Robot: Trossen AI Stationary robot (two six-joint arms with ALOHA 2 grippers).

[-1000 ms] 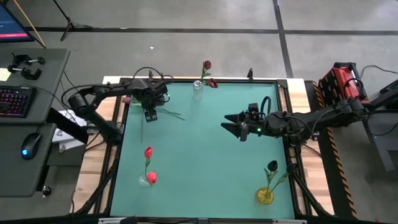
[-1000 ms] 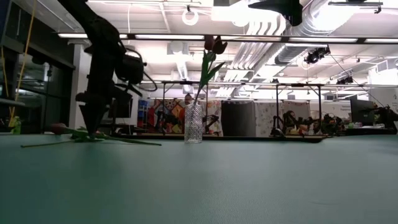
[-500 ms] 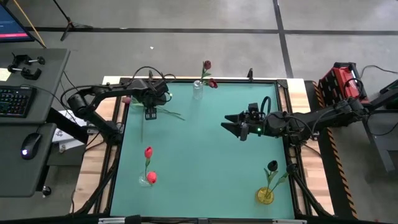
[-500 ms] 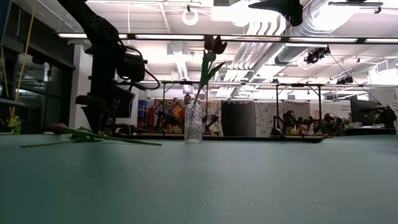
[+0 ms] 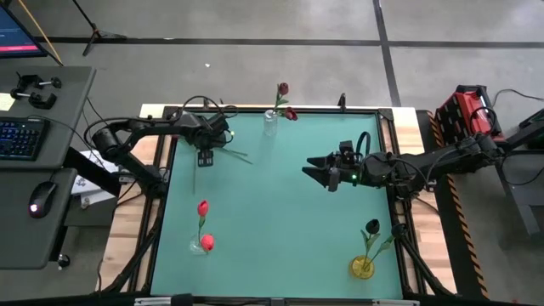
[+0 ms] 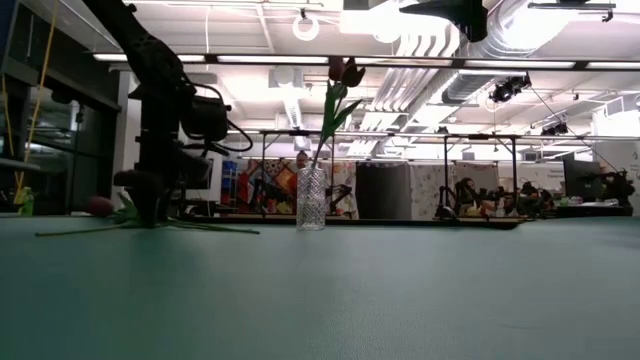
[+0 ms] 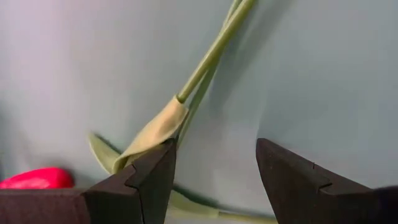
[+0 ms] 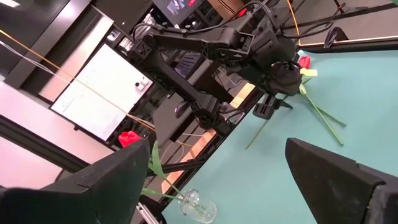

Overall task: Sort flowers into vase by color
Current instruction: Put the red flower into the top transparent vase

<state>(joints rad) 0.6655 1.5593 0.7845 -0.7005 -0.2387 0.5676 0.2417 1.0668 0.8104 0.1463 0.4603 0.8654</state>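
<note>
A red-pink flower lies flat on the table by its far-left corner: head (image 7: 34, 178), green stem (image 7: 211, 56), pale leaf (image 7: 149, 134). My left gripper (image 5: 206, 157) (image 7: 214, 146) is open and points down over it, low at the table (image 6: 140, 212). The leaf runs up to one fingertip and the stem lies in the gap. My right gripper (image 5: 311, 172) hangs open above mid-table, right of centre. Maroon flowers (image 5: 283, 88) stand in a clear vase (image 6: 311, 200) at the far edge. Red-pink flowers (image 5: 203, 207) stand in a near-left vase (image 5: 201, 246). My left gripper comes at the lying flower from above, fingers apart. One fingertip (image 7: 163, 155) stands against the pale leaf (image 7: 140, 146) where the stem ends. I cannot tell whether it touches the leaf. The flower stays flat on the table.
A yellow vase (image 5: 363, 267) with a near-black flower (image 5: 371, 226) stands near the table's near-right corner. The green table top (image 5: 280, 212) lies bare between the vases. A desk with keyboard and mouse stands left of the table; a red case stands to its right.
In the low view my left gripper came down a little toward the lying flower. The right arm kept still.
</note>
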